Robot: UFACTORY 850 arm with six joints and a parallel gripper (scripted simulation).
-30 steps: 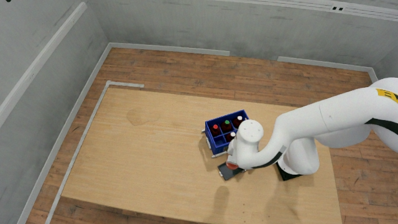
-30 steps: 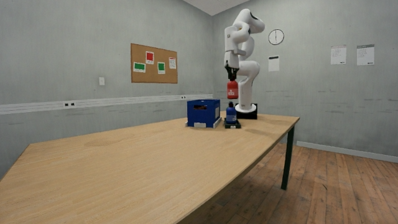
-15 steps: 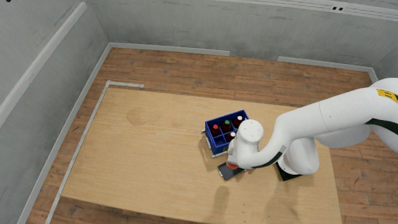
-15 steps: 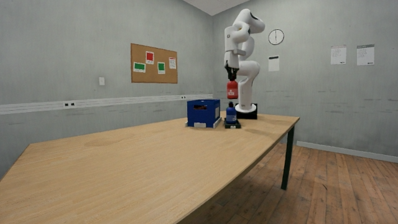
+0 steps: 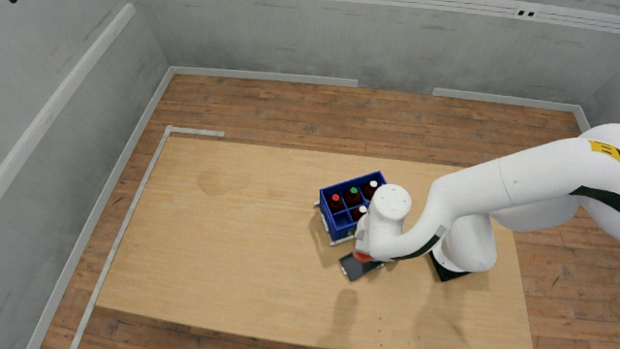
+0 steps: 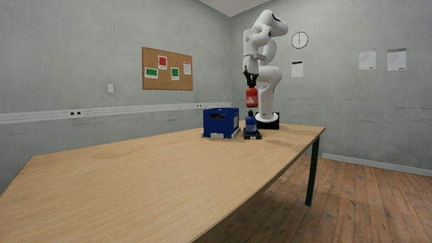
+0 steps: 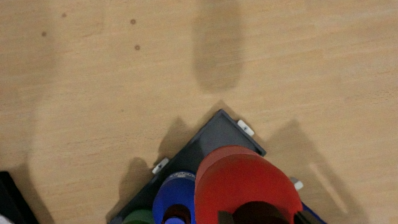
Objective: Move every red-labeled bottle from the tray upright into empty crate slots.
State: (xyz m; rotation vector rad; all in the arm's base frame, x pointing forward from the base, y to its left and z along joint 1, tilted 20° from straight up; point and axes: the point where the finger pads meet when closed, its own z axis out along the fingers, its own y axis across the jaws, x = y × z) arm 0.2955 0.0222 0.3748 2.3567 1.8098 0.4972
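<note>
Above the tray near the table's right edge, the gripper (image 6: pixel 251 82) is closed on the neck of a red-labeled bottle (image 6: pixel 252 96), which is held upright in the air, clear of everything below. In the wrist view only the red bottle's shoulder (image 7: pixel 240 185) is seen, filling the lower middle; the fingers themselves are barely visible there. Directly below the held bottle, a blue-labeled bottle (image 6: pixel 250 123) is seen standing on the dark tray (image 6: pixel 252 136). In the wrist view a blue bottle top (image 7: pixel 175 197) and a sliver of a green one (image 7: pixel 140 218) are seen on the tray (image 7: pixel 220 132) beside the red bottle. The tray lies just beside the blue crate (image 6: pixel 221 122), on the side nearer the table's front edge in the top view. In the top view, four bottles are seen standing in the crate (image 5: pixel 325 196): one red-capped (image 5: pixel 335 198), one green-capped (image 5: pixel 354 190), and two white-capped (image 5: pixel 373 184) (image 5: pixel 361 208); one slot at the crate's front is seen open, the rest is hidden by the wrist. The arm (image 5: pixel 484 204) reaches in from its base (image 6: pixel 270 125) at the table's right edge, with the wrist pointed straight down. The crate and tray are seen flat on the wooden table (image 6: pixel 152 182).
</note>
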